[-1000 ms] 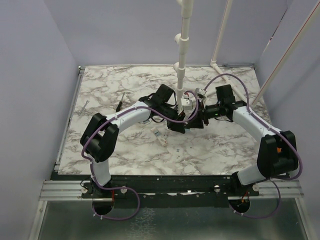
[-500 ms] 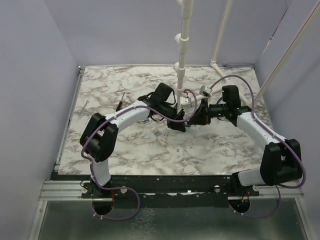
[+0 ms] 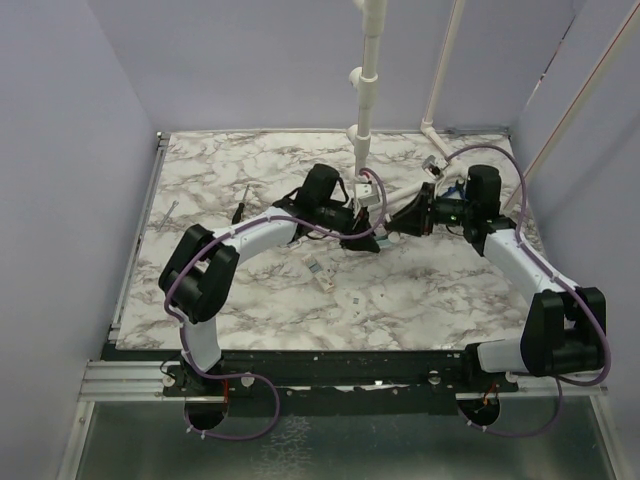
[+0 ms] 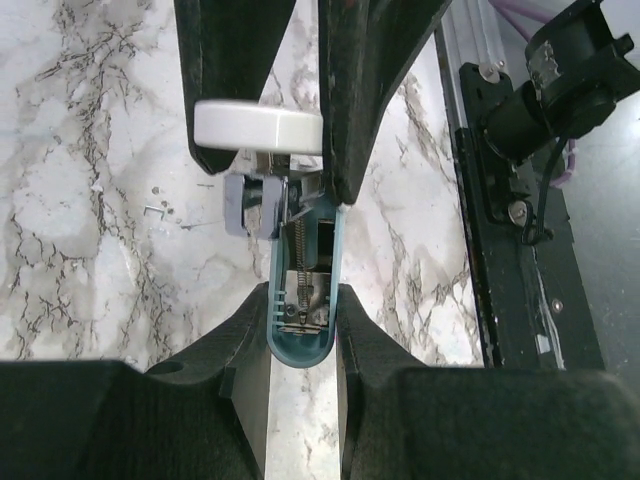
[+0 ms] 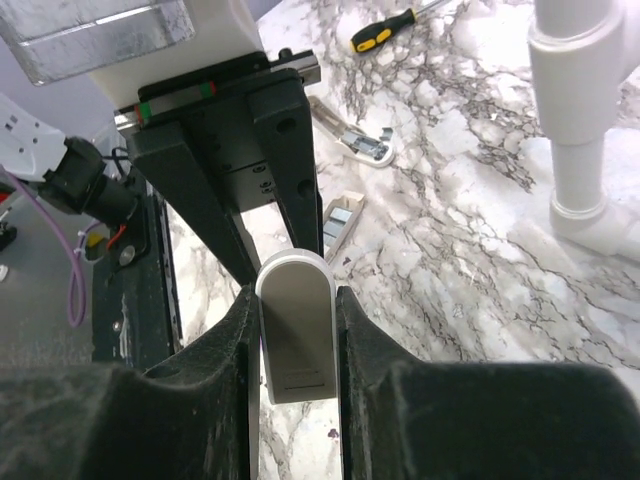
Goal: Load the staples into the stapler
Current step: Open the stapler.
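The stapler (image 4: 300, 300) is held open above the table between both grippers. My left gripper (image 4: 303, 300) is shut on its rounded teal base, where a spring and the metal channel show. My right gripper (image 5: 293, 300) is shut on the white lid (image 5: 295, 340), which stands up from the base and shows as a white bar (image 4: 258, 127) in the left wrist view. In the top view the two grippers (image 3: 365, 238) (image 3: 397, 224) meet nose to nose by the white pole. I cannot pick out the strip of staples in any view.
A small white oblong box (image 5: 340, 222) lies on the marble table (image 3: 250, 170) under the grippers, also seen from above (image 3: 318, 270). A metal tool (image 5: 358, 142) and a yellow-black screwdriver (image 5: 385, 30) lie beyond. Loose bits (image 4: 155, 209) dot the table. A white pole (image 3: 362, 120) stands just behind.
The right arm has swung its wrist out to the right and back, and its jaws have narrowed onto the white lid. The left arm has barely moved.
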Controlling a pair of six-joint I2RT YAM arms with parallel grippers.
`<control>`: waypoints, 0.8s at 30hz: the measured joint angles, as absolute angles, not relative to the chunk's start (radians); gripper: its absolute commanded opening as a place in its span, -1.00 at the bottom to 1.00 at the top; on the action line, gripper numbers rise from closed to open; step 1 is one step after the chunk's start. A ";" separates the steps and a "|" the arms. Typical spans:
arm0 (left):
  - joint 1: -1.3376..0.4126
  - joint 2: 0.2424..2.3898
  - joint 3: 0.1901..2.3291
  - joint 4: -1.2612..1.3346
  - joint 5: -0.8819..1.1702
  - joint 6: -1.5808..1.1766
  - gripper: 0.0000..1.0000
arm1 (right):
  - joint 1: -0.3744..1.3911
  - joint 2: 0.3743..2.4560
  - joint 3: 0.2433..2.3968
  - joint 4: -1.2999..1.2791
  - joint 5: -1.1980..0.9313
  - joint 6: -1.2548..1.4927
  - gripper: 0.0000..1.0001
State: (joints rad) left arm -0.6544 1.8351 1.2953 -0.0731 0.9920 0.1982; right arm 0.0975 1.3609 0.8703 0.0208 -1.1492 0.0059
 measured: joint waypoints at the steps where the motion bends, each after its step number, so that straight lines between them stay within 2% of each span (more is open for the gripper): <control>1: -0.654 1.835 1.279 -0.019 0.992 0.150 -1.00 | 0.093 1.361 0.870 0.034 -1.148 0.024 -0.99; 14: -0.682 1.860 1.076 0.575 0.900 -0.347 -1.00 | 0.065 1.347 0.870 0.111 -1.061 0.147 -0.99; 24: -0.688 1.873 1.041 0.671 0.837 -0.434 -1.00 | 0.052 1.313 0.870 0.067 -0.992 0.067 -0.99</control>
State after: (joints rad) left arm -0.6884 1.8729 1.0412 0.6708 0.8368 -0.4339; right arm 0.0521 1.3132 0.8703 0.0666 -0.9916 0.0669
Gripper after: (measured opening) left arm 0.256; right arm 0.277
